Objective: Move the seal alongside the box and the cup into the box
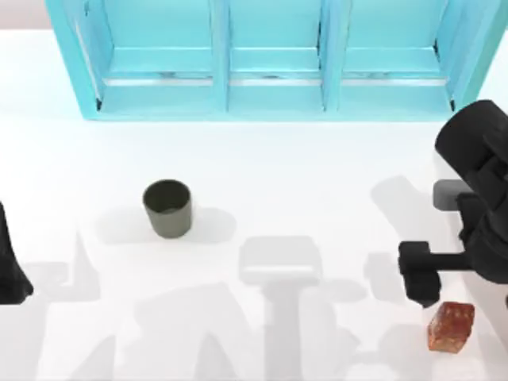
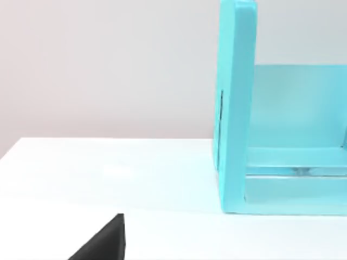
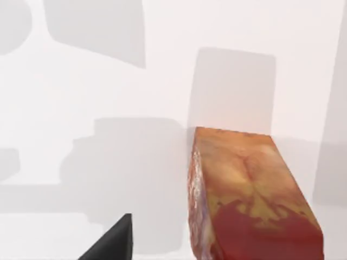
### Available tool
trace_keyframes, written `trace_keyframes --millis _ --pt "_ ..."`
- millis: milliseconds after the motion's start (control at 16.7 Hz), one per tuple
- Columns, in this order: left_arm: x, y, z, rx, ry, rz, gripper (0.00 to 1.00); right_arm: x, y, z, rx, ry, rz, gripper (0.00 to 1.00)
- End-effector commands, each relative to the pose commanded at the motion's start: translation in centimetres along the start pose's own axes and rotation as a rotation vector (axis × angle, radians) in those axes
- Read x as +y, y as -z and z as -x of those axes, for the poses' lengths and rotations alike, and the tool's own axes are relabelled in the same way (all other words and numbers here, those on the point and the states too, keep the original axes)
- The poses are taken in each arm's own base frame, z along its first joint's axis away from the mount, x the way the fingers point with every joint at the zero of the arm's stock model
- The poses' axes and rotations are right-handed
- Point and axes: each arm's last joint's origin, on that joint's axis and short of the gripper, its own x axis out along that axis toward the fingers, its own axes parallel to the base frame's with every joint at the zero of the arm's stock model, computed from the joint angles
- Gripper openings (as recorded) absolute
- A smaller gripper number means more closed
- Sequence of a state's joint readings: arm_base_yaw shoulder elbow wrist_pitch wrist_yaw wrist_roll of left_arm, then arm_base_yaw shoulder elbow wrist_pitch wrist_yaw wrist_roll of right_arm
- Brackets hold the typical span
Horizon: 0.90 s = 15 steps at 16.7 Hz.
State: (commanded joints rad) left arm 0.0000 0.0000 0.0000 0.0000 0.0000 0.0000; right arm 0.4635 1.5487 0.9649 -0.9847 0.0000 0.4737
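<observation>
Right gripper (image 1: 421, 282) hangs near the table's (image 1: 317, 182) right edge, just beside the seal (image 1: 451, 325) and a bit toward the cabinet side of it, not touching as far as the top view shows. Can't tell if its fingers are apart or closed. The right wrist view shows the seal (image 3: 249, 200) close up, lying on the white table with a mottled reddish-brown top and nothing clamped around it.

Cup (image 1: 167, 208) stands upright left of centre, well apart from the seal, dark inside.

Left arm (image 1: 12, 266) sits parked at the table's left edge; its grip state can't be told.

Turquoise cabinet (image 1: 270, 59) runs along the far side; the left wrist view shows one end of it (image 2: 237, 108).
</observation>
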Motion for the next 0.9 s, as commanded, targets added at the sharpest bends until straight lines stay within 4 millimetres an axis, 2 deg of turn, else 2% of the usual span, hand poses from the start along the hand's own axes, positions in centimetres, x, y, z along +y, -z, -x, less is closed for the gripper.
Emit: trace_keyframes --millis 120,240,660,900 --pt "0.0 0.0 0.0 0.000 0.000 0.000 1.00 0.1 -0.1 0.4 -0.001 -0.002 0.001 1.00" --pt "0.0 0.0 0.0 0.000 0.000 0.000 1.00 0.3 -0.4 1.9 -0.003 -0.004 -0.001 1.00" --pt "0.0 0.0 0.0 0.000 0.000 0.000 1.00 0.1 -0.1 9.2 0.007 0.004 -0.001 1.00" --pt "0.0 0.0 0.0 0.000 0.000 0.000 1.00 0.0 0.0 10.0 0.000 0.000 0.000 1.00"
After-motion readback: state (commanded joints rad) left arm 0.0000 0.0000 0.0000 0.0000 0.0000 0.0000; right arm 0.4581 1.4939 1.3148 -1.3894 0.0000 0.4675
